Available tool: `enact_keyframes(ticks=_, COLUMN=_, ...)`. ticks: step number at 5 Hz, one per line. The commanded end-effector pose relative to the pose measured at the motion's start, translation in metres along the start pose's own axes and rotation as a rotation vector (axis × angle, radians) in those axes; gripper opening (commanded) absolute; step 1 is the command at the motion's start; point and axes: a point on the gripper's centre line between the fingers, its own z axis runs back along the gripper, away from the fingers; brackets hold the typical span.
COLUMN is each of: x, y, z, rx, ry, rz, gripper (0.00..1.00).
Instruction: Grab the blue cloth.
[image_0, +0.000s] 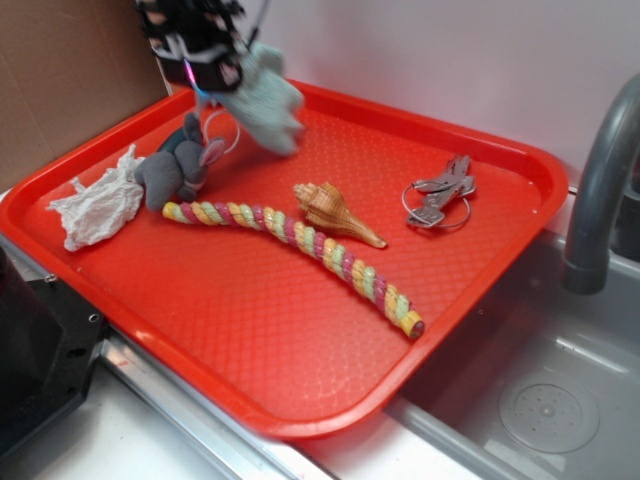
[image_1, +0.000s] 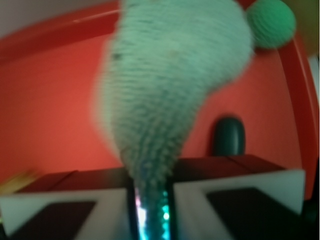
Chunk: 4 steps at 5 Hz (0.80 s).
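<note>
Blue cloth (image_1: 170, 85) | clamped in jaws, hanging above red tray (image_0: 300, 340) | tray holds rope toy (image_0: 300, 240), shell (image_0: 335, 212)

Claw (image_0: 215, 75) pinching blue cloth (image_0: 265, 100) lifted above red tray (image_0: 300, 330), grey plush toy (image_0: 180, 165) beside

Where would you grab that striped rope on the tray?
I'd take the rope near its middle, coming straight down from above. It lies flat in a long thin curve on the tray, so fingers could close across its width there. The shell sits close beside that stretch, so I'd go slightly toward the lower end.
</note>
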Motion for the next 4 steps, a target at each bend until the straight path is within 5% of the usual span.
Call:
enact_keyframes(ticks=1, x=-0.060, y=-0.038, z=0.098, rx=0.030, ry=-0.042, rz=-0.033, gripper=0.00)
enact_keyframes(ticks=3, x=-0.101, y=-0.055, z=0.112, rx=0.110, ry=-0.040, rz=-0.095, gripper=0.00)
enact_keyframes(ticks=4, x=-0.102, y=-0.049, z=0.111, rx=0.123, ry=-0.035, rz=-0.081, gripper=0.00)
